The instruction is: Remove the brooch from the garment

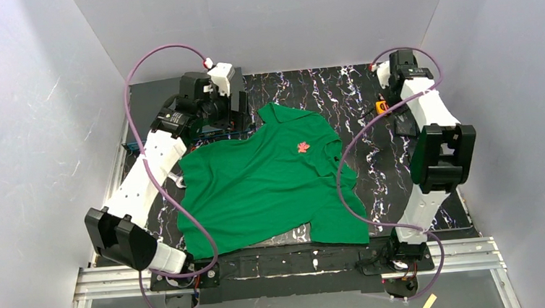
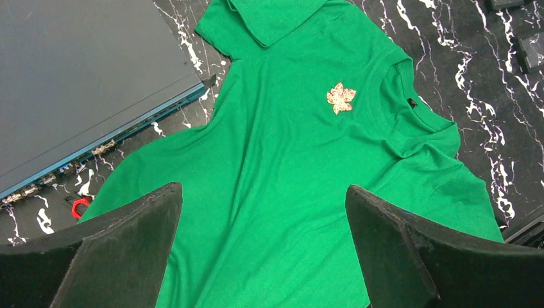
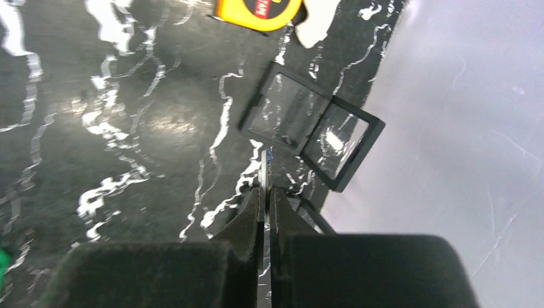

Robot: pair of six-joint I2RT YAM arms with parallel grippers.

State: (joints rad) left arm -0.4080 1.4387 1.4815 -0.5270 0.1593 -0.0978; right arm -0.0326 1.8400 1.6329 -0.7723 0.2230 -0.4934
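The garment, a bright green polo shirt, lies spread across the middle of the black marbled table, collar toward the right. The brooch is a tiny red-orange maple leaf pinned on its chest. In the left wrist view the brooch sits well beyond my fingers. My left gripper hangs open over the garment with nothing between its fingers; from above the left gripper is at the shirt's back left. My right gripper is shut at the table's back right, a thin grey piece standing edge-on in its tips.
A dark flat box with a blue edge lies left of the shirt, a small red thing beside it. Near the right gripper are a yellow tape measure and an open black clear-windowed case, close to the grey wall.
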